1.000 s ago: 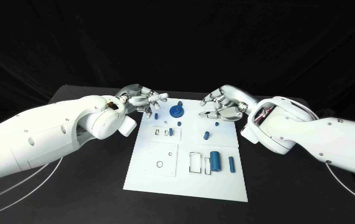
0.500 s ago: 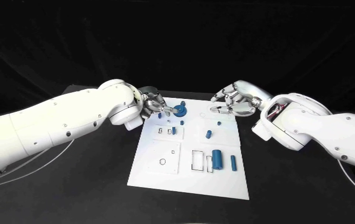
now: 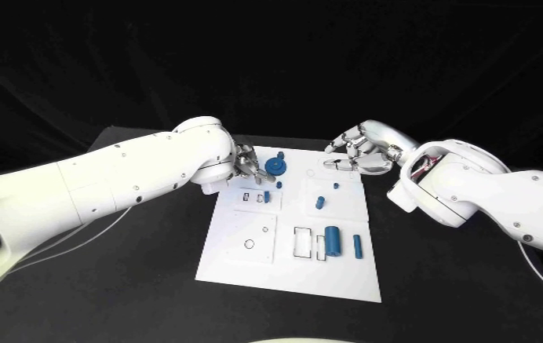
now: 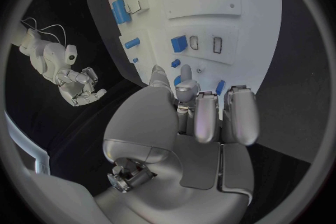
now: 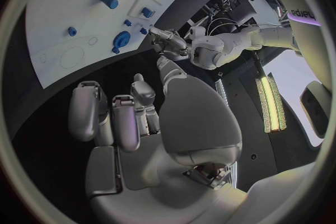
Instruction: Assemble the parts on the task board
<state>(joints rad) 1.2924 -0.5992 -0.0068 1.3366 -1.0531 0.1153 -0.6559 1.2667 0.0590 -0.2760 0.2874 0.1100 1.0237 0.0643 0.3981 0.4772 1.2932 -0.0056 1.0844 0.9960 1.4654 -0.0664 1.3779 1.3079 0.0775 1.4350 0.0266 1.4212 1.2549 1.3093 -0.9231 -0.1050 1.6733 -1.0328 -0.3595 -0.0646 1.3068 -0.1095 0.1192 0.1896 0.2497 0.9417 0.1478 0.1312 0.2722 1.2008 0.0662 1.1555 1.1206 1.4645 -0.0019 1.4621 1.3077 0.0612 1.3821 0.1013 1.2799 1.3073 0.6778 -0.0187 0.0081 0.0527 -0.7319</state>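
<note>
The white task board (image 3: 251, 258) lies in the middle of the table. A round blue gear part (image 3: 274, 172) stands near its far edge. My left hand (image 3: 250, 169) hovers right beside it with its fingers curled, fingertips (image 4: 187, 88) close to a blue piece (image 4: 182, 79); whether it grips anything is hidden. A small blue peg (image 4: 219, 87) lies by those fingers. My right hand (image 3: 360, 155) hangs over the board's far right corner, fingers (image 5: 112, 117) curled in on nothing. The gear (image 5: 120, 40) and the left hand (image 5: 171, 40) also appear in the right wrist view.
More blue parts lie on the board: a large cylinder (image 3: 332, 240), a thin bar (image 3: 356, 246), a short peg (image 3: 320, 201) and a small block in a slot (image 3: 264, 198). Black table surrounds the board on all sides.
My left hand has moved down and in toward the blue gear. My right hand has drawn slightly back toward the board's far right corner.
</note>
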